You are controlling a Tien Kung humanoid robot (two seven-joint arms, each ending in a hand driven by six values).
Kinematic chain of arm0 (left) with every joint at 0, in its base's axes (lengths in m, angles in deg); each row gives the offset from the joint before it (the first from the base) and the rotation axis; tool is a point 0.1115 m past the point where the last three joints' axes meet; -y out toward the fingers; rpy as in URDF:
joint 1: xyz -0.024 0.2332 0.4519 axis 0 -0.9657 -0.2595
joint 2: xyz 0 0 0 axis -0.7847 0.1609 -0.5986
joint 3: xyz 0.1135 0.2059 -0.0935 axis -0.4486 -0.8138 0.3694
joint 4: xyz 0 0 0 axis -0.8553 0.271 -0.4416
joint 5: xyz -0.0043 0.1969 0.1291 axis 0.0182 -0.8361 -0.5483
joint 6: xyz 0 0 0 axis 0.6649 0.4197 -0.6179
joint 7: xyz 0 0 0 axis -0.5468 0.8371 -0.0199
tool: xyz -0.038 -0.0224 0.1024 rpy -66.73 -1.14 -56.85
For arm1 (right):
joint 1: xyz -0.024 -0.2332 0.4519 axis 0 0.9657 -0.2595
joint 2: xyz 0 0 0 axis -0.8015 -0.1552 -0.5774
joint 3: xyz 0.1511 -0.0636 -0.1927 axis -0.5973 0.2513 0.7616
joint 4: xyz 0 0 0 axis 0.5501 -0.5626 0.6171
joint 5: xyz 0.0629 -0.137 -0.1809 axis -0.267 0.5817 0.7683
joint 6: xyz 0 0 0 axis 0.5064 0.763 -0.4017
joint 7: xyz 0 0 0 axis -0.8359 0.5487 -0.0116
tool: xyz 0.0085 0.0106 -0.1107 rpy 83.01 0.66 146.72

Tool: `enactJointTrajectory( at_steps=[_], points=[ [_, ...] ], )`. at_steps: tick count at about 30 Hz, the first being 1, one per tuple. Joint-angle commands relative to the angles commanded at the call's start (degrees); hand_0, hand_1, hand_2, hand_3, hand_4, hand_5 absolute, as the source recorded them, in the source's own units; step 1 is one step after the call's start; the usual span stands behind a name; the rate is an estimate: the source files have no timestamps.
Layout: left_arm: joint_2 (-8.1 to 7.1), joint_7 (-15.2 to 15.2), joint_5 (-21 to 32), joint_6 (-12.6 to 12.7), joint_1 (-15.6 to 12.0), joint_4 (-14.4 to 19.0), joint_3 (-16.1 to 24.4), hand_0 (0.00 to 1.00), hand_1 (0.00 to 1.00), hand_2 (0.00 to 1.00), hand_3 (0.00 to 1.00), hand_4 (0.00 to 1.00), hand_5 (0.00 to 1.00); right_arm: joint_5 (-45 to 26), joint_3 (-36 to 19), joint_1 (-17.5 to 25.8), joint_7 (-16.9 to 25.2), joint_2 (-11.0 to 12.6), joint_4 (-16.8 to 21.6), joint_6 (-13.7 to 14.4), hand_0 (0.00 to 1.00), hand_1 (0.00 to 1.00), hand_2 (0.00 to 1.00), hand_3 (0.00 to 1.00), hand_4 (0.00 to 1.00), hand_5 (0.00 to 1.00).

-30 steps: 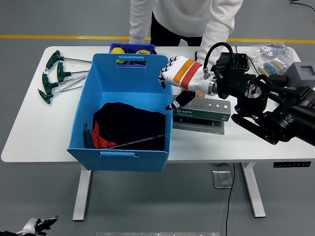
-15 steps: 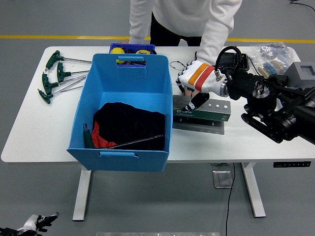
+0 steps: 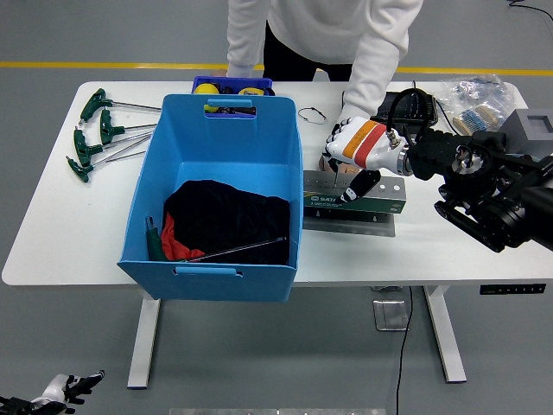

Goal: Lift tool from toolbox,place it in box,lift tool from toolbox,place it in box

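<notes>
The green toolbox [image 3: 380, 204] lies on the white table just right of the blue box [image 3: 164, 156]. My right hand [image 3: 350, 164], in a white, orange and red glove, hovers over the toolbox's left end with fingers relaxed, black thumb pointing down, holding nothing. The blue box holds a black cloth [image 3: 225, 220], a red item, a green-handled tool [image 3: 153, 242] and a long metal rod [image 3: 238, 251]. A person's hand [image 3: 332, 166] rests at the toolbox behind my right hand. My left hand [image 3: 60, 391] hangs low below the table at the bottom left.
Several green T-handle wrenches [image 3: 97, 137] lie at the table's left. A small blue tray [image 3: 232, 85] sits behind the box. Plastic bags [image 3: 473, 97], a grey case [image 3: 536, 130] and a black device [image 3: 408, 107] are at the back right. A person in white stands at the far side.
My right hand has moved right and down, from above the blue box's right rim to over the toolbox's left end. The left hand has moved slightly up and right.
</notes>
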Motion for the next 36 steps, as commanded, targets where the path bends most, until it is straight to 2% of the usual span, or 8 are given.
enactJointTrajectory(
  at_steps=[9, 11, 19, 28, 29, 34, 35, 36],
  points=[
    [-0.08, 0.1, -0.6, 0.1, 1.0, 0.0, 0.3, 0.742, 0.746, 0.725, 0.670, 0.692, 0.625, 2.5, 1.6, -1.1, -0.4, -0.8, -1.1, -1.3, 0.715, 0.582, 0.620, 0.465, 0.998, 0.574],
    [-0.13, 0.2, -0.3, 0.2, 1.3, 0.0, 0.0, 0.742, 0.746, 0.725, 0.670, 0.692, 0.625, 3.7, 1.2, -1.3, -0.5, -1.1, -1.7, -2.2, 0.713, 0.542, 0.582, 0.465, 0.998, 0.574],
    [-0.32, 0.7, 2.1, 0.8, 3.2, 0.0, -3.0, 0.743, 0.747, 0.724, 0.669, 0.693, 0.624, 6.3, -0.3, -2.0, -0.5, -1.5, -4.4, -5.5, 0.696, 0.517, 0.562, 0.466, 0.998, 0.580],
    [-0.50, 1.6, 2.9, 2.2, 4.3, 0.0, -3.6, 0.741, 0.742, 0.718, 0.666, 0.693, 0.624, 8.9, -2.7, -1.9, 0.1, -1.1, -6.1, -10.5, 0.663, 0.492, 0.528, 0.458, 0.998, 0.582],
    [-0.52, 1.6, 2.8, 2.3, 4.4, 0.0, -3.5, 0.740, 0.736, 0.711, 0.664, 0.693, 0.624, 9.3, -2.9, -1.9, 0.1, -1.1, -6.0, -11.1, 0.607, 0.430, 0.467, 0.439, 0.998, 0.589],
    [-0.55, 1.7, 2.3, 2.6, 4.4, 0.0, -3.0, 0.740, 0.736, 0.711, 0.664, 0.693, 0.624, 10.5, -3.6, -1.8, 0.4, -1.2, -5.6, -12.9, 0.607, 0.430, 0.467, 0.439, 0.998, 0.589],
    [-0.54, 1.7, 2.2, 2.6, 4.4, 0.0, -3.0, 0.739, 0.733, 0.711, 0.665, 0.694, 0.624, 10.8, -3.7, -1.8, 0.4, -1.2, -5.6, -13.1, 0.514, 0.318, 0.367, 0.384, 0.998, 0.602],
    [-0.53, 1.6, 2.1, 2.6, 4.4, 0.0, -3.0, 0.739, 0.733, 0.711, 0.665, 0.694, 0.624, 10.8, -3.8, -1.7, 0.4, -1.3, -5.5, -13.1, 0.514, 0.318, 0.367, 0.384, 0.998, 0.602]
  ],
)
